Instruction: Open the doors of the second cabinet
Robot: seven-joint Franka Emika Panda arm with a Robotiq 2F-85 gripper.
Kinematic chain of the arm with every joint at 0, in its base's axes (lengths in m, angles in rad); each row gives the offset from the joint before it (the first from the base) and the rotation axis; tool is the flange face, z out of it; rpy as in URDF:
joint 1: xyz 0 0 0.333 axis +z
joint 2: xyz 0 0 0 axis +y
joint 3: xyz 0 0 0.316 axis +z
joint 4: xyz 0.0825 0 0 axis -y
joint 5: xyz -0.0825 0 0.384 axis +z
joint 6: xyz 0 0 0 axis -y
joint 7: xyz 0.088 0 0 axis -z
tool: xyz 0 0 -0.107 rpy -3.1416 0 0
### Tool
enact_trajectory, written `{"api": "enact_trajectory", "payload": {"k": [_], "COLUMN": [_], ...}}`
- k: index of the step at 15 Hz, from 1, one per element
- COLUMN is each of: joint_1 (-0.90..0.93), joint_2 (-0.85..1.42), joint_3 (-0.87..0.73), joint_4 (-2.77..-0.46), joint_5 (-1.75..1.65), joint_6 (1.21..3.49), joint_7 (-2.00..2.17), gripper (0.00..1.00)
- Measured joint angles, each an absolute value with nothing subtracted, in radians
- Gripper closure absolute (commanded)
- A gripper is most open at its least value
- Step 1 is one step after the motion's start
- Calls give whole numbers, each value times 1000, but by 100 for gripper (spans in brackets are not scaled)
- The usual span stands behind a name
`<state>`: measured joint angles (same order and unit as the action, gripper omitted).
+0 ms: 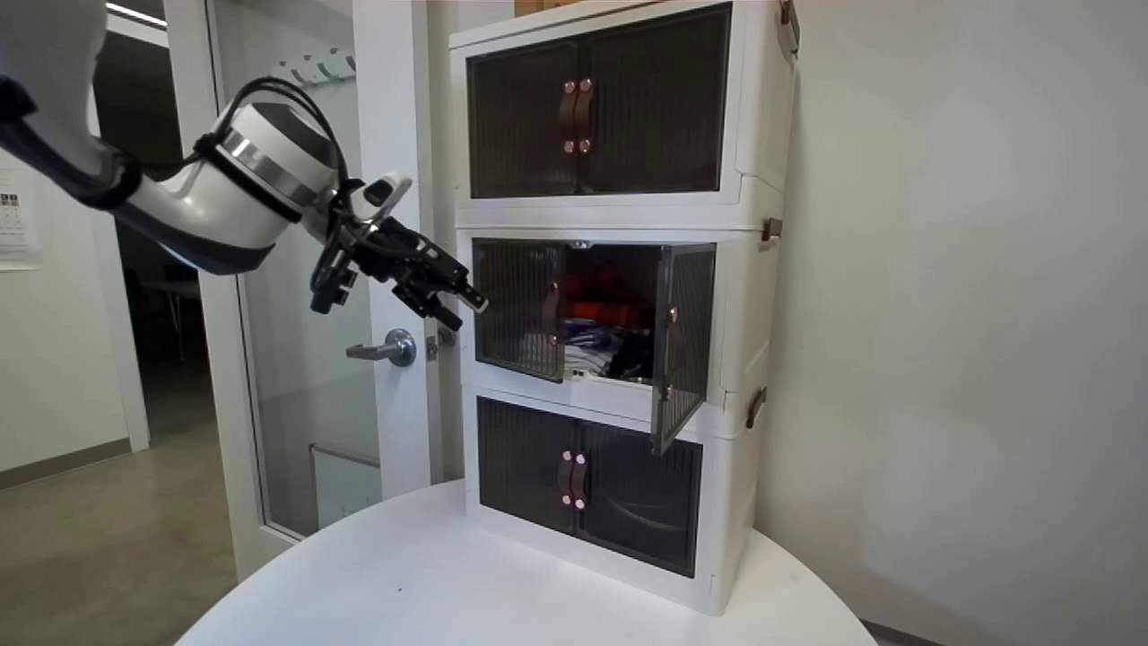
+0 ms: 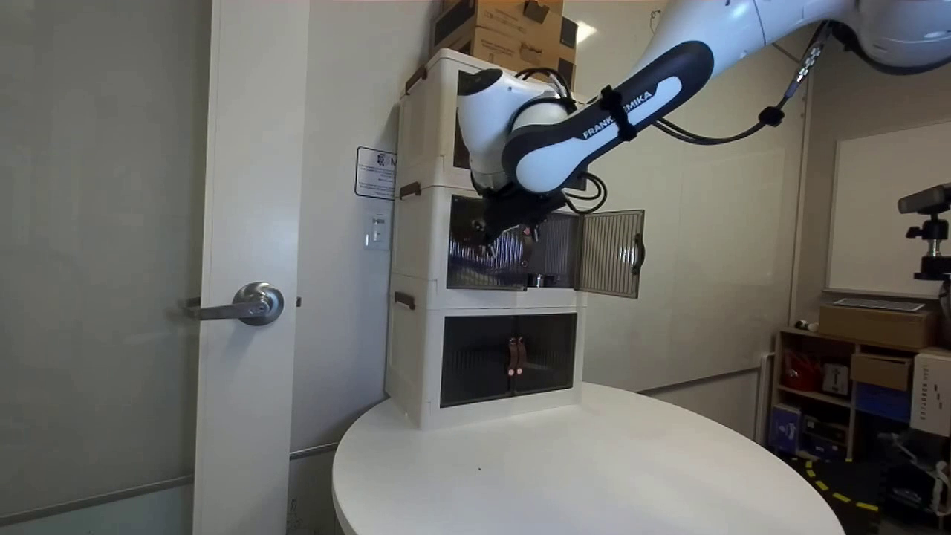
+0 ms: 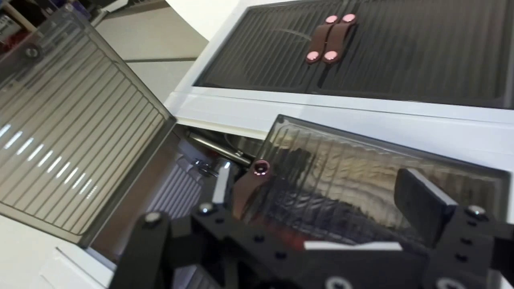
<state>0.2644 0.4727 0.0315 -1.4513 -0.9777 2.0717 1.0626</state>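
In an exterior view, the gripper (image 1: 469, 313) hangs spread at nine o'clock of the middle cabinet (image 1: 744, 314). Its doors (image 1: 687, 341) stand open, the three-o'clock one wide, the nine-o'clock one ajar.

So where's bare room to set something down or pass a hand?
The white table before the bottom tier is bare but for a dark speck. A hand might pass between the wide-open door and part-open door of the second cabinet. Crowded: inside it, red and blue items; by the part-open door, the gripper.
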Motion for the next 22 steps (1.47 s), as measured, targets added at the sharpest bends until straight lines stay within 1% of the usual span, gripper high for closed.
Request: {"api": "enact_trajectory", "payload": {"k": [4,9,12,15,17,22], "joint_1": [266,215,153,141,143,120], "joint_2": [448,351,302,294,302,357], "joint_3": [89,124,158,122,87,21], "joint_4": [-1466,-1453,-1421,-1345,-1293,-1183], "joint_5": [-898,-724,-634,-570,-589,-616], "joint_6": [2083,2084,2057,1977,1933,1915], "joint_7": [943,607,388,197,121,-26], "gripper": [0,0,0,0,0,0]}}
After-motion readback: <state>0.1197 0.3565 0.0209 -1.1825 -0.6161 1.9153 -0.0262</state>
